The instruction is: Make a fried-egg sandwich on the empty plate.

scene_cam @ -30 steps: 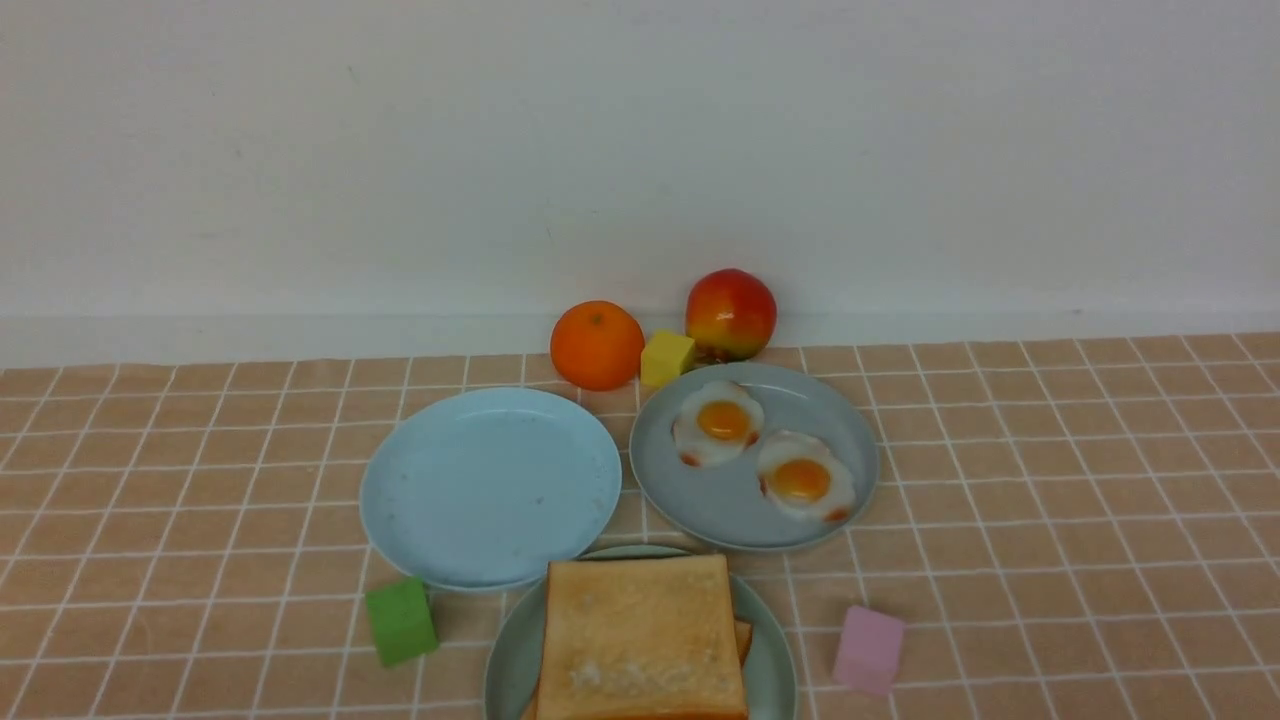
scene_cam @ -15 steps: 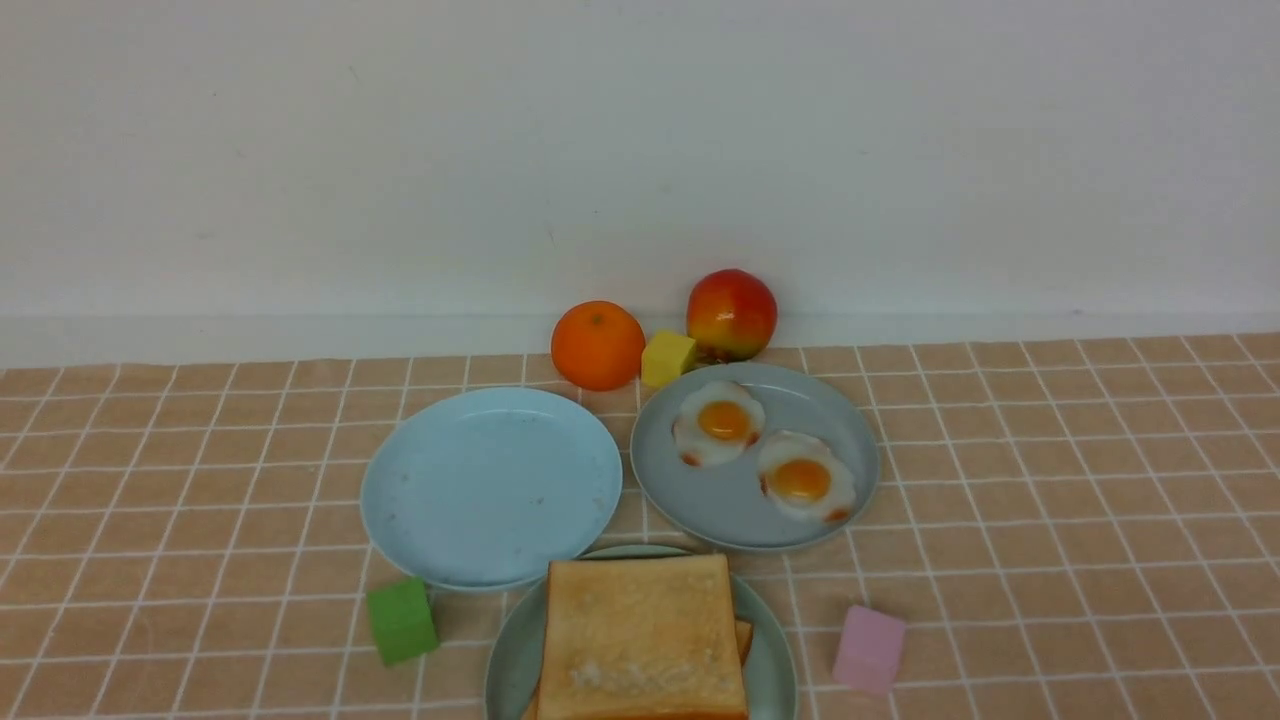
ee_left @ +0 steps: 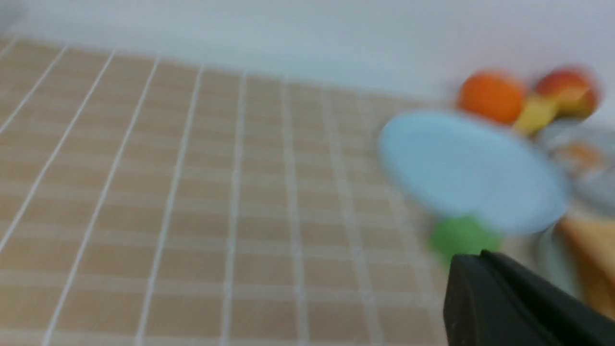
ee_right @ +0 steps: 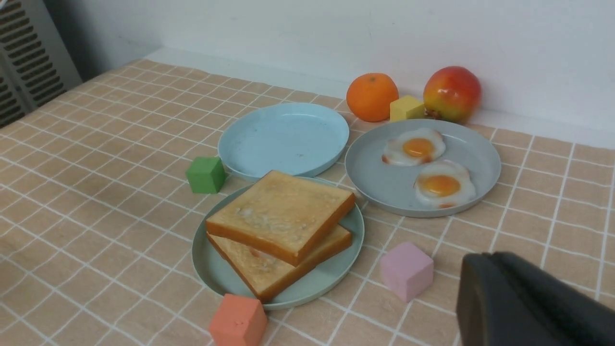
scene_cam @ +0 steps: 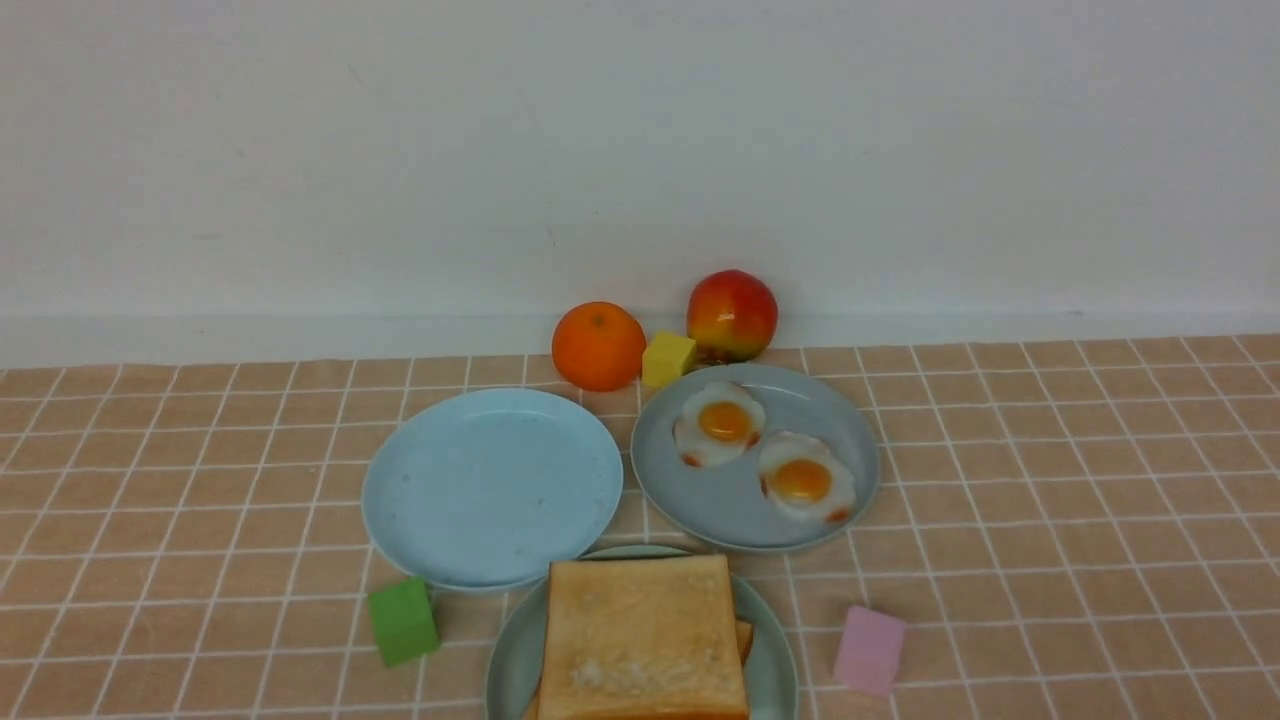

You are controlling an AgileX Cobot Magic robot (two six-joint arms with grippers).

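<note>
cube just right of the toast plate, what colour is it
The cube is pale pink, plain with no pattern. It shows best in the right wrist view.

Front view: the mint-green plate (scene_cam: 515,650) and top toast slice (scene_cam: 640,640) are cut off by the lower picture edge; the lower toast slice (scene_cam: 743,637) shows only as a corner beneath the top one. Neither end effector appears here. Left wrist view: the whole picture is blurred; the left end effector (ee_left: 509,302) is a dark shape cut off at the corner. Right wrist view: the right end effector (ee_right: 523,302) is likewise cut off, its jaw tips in view. Any egg between the slices is hidden.
</note>
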